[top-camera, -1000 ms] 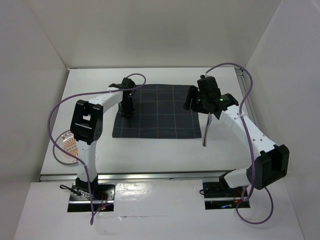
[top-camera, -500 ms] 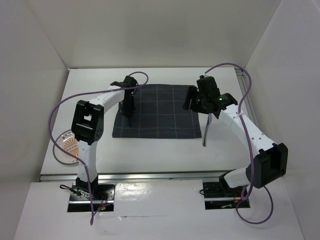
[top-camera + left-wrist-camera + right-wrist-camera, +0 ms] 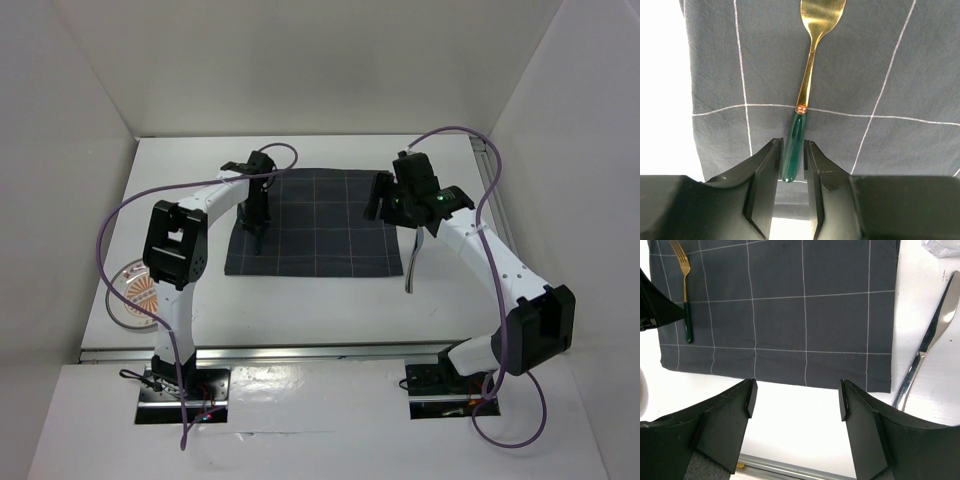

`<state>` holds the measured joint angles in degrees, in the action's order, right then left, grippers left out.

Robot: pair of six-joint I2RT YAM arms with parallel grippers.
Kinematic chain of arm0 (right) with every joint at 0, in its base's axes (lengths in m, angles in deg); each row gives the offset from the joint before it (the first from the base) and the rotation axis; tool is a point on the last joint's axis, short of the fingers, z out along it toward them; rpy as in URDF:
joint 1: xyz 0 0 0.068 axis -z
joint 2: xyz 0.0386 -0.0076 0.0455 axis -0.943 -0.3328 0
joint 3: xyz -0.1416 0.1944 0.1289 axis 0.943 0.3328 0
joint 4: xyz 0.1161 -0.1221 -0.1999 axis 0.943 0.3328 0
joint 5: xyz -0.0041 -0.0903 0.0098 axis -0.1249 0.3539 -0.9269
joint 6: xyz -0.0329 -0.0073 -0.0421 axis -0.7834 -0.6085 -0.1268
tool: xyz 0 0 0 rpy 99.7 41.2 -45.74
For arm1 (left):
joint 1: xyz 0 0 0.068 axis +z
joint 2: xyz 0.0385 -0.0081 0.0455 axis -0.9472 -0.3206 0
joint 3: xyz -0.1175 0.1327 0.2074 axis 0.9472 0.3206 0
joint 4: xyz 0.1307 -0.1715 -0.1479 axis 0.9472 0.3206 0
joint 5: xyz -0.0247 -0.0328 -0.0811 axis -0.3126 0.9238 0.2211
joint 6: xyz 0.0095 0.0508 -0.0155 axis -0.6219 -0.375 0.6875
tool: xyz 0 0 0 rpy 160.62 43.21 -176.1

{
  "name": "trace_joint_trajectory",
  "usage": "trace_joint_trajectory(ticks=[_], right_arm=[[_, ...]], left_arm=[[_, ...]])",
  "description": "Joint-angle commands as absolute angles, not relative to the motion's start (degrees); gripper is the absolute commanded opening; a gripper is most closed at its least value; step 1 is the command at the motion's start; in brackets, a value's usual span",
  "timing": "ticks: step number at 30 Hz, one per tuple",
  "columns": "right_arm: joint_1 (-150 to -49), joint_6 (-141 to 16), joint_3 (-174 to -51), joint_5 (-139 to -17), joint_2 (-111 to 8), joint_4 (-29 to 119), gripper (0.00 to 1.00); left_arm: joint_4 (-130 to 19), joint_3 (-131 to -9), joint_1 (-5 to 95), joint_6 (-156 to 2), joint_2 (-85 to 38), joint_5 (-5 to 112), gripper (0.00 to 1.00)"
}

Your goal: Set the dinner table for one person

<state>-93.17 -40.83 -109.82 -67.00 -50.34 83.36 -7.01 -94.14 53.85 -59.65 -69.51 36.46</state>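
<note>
Looking at the white desk [image 3: 300, 310]: fills nearly the whole white-walled bay, with a metal rail [image 3: 300, 352] along the near edge. Carrying a dark grid-lined mat [image 3: 320, 225] about mid-desk, laid flat.

Seeing a gold fork [image 3: 805, 87] with a green handle, flat on the mat's left column. Tines toward the far edge, handle end close to the mat's near hem.

Reading left jaws as narrow: down over that handle, one finger each side of the green part near its end. Can't tell from the wrist view whether pinching or just clear of it, hairline margins at best.

Reading right jaws as wide, nothing between them. Raised over the mat's right side. Only mat hem and bare desk showing through the gap.

Also spotted:
- Silver knife [image 3: 927, 350] on bare desk just right of the mat, not touching it, slightly slanted to the mat's right edge.
- Patterned plate [image 3: 128, 290] near the desk's near-left corner, well apart from the mat, partly hidden behind the left arm [image 3: 175, 250].
- Something clear at the top-right corner of the right wrist view, cropped, not identifiable.
</note>
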Motion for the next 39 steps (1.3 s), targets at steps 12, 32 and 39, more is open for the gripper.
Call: trace_joint_trajectory(ticks=[12,32,39], right_arm=[[-99.1,-41.9,-109.4,-78.3,-51.0,74.1,0.79],[-129.3,-37.2,-138.9,-93.5,-94.5,52.1,0.9],[-132.0,-33.6,-152.7,-95.7,-108.0,51.0,0.86]], left_arm=[[3.8,-107.1,55.5,-61.1,-57.1,34.8,0.42],[6.2,-98.5,62.8,-50.4,-20.9,46.1,0.7],[8.9,-101.0,62.8,-50.4,-18.6,45.0,0.7]])
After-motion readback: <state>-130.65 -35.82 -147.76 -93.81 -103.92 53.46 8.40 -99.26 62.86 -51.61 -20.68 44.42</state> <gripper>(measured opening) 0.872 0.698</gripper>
